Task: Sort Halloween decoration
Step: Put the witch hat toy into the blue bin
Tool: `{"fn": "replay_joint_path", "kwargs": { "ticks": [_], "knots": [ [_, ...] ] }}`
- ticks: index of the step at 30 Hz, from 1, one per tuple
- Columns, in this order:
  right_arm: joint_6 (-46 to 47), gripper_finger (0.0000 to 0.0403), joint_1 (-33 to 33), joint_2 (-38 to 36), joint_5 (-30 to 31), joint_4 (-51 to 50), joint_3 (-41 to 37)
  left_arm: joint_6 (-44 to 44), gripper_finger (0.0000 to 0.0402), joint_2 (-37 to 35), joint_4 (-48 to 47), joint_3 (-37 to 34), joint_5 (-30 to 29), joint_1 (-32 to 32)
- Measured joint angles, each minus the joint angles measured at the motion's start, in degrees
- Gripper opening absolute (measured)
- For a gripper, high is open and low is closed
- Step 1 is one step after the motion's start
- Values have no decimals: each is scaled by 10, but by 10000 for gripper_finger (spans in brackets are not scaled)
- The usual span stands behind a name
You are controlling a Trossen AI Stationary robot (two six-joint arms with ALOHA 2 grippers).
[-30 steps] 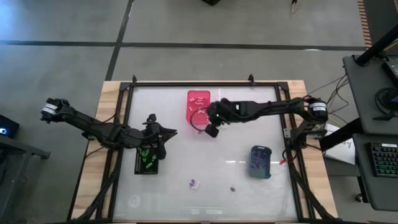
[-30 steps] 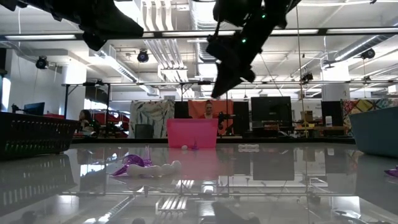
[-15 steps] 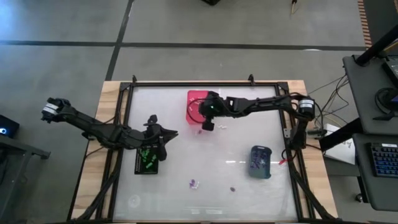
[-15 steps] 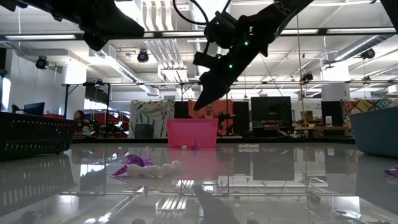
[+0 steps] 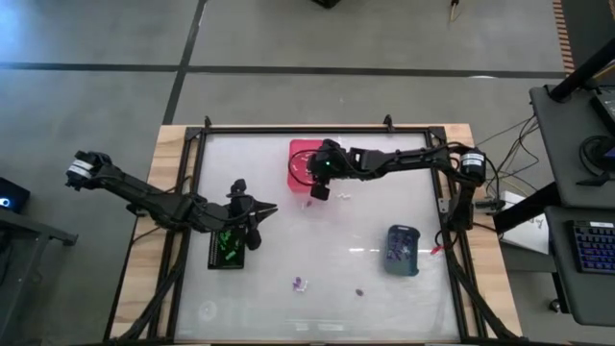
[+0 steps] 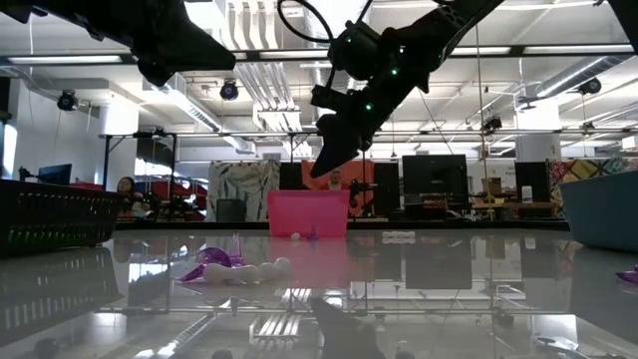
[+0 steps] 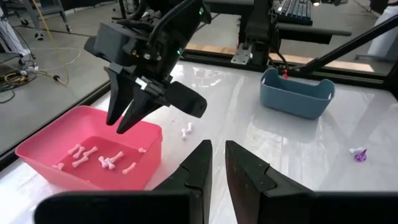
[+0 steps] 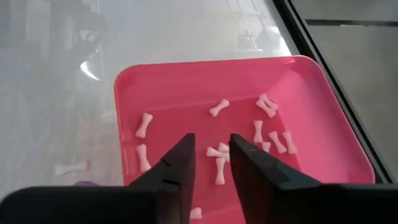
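The right gripper (image 5: pixel 317 190) hangs above the inside of the shallow pink plastic bin (image 5: pixel 300 154), at about twelve o'clock on the glass table (image 5: pixel 365 288); its fingers (image 8: pixel 177 163) stand narrowly parted with nothing between them. Small white bone-shaped decoration pieces (image 8: pixel 219 107) lie scattered inside that bin, and a few white bones rest on the glass just beside it. The left gripper (image 5: pixel 252 231), jaws nearly together and empty, hovers over the black mesh basket (image 5: pixel 227 258) at nine o'clock, which holds green pieces (image 5: pixel 226 242). A purple piece (image 5: pixel 300 284) lies at six o'clock. The grey-blue bin (image 5: pixel 403 250) sits at four o'clock.
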Motion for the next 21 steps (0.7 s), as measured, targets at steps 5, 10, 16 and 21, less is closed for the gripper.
{"fn": "replay_joint_path", "kwargs": {
  "ticks": [5,10,16,21],
  "knots": [
    [23,120,1,-11,0,-2,2,0,29,2,11,0,0,0],
    [60,119,10,-50,-10,-29,9,-2,29,2,11,0,0,0],
    [85,107,56,-120,-29,-77,-1,-6,29,2,11,0,0,0],
    [121,96,113,-175,-24,-89,-28,-15,29,21,24,0,0,0]
  ]
}}
